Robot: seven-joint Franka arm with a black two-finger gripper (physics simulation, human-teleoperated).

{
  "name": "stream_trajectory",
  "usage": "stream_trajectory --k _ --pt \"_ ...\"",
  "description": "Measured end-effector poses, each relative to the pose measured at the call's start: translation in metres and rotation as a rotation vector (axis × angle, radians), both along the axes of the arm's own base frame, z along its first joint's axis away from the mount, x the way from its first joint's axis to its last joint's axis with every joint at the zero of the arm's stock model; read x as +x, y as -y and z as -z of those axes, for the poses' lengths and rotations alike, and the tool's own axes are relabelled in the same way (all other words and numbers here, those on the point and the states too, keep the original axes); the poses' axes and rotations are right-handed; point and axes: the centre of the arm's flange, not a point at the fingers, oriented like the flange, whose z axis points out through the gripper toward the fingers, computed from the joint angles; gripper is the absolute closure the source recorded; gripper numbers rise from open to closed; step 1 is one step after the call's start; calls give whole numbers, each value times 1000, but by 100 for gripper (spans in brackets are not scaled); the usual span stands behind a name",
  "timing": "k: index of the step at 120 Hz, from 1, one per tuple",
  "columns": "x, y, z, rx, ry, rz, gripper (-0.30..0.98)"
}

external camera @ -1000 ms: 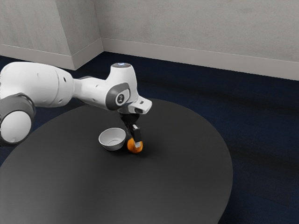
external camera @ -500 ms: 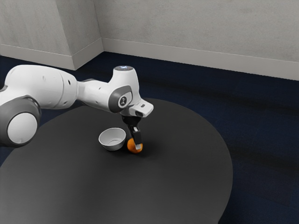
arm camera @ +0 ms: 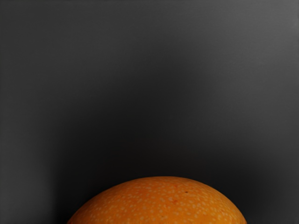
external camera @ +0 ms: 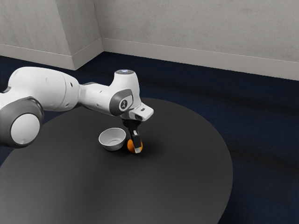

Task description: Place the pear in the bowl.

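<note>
Grasping seems the step in hand: the black gripper (external camera: pixel 136 149) is down at the rounded, speckled orange fruit (external camera: pixel 130 146), presumably the pear, on the dark round table (external camera: pixel 177 177); whether its grip is wide or narrow, I cannot tell. Next: secure hold, lift, short carry to the white bowl (external camera: pixel 111 146) just to the exterior view's left. The white arm (external camera: pixel 96 95) reaches in from that side, hand angled steeply down
</note>
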Motion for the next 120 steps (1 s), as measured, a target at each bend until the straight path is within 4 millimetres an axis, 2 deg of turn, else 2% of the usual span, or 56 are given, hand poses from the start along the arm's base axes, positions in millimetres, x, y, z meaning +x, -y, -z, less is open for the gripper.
stream_trajectory --k 28,64,91,107,120 --pt "0 0 0 -8 0 3 19" --pt "1 0 -6 -10 13 2 33" --pt "11 -1 -40 -5 72 -1 46" --pt "17 -3 -73 0 110 -5 48" --pt "15 -17 -88 11 106 -24 48"
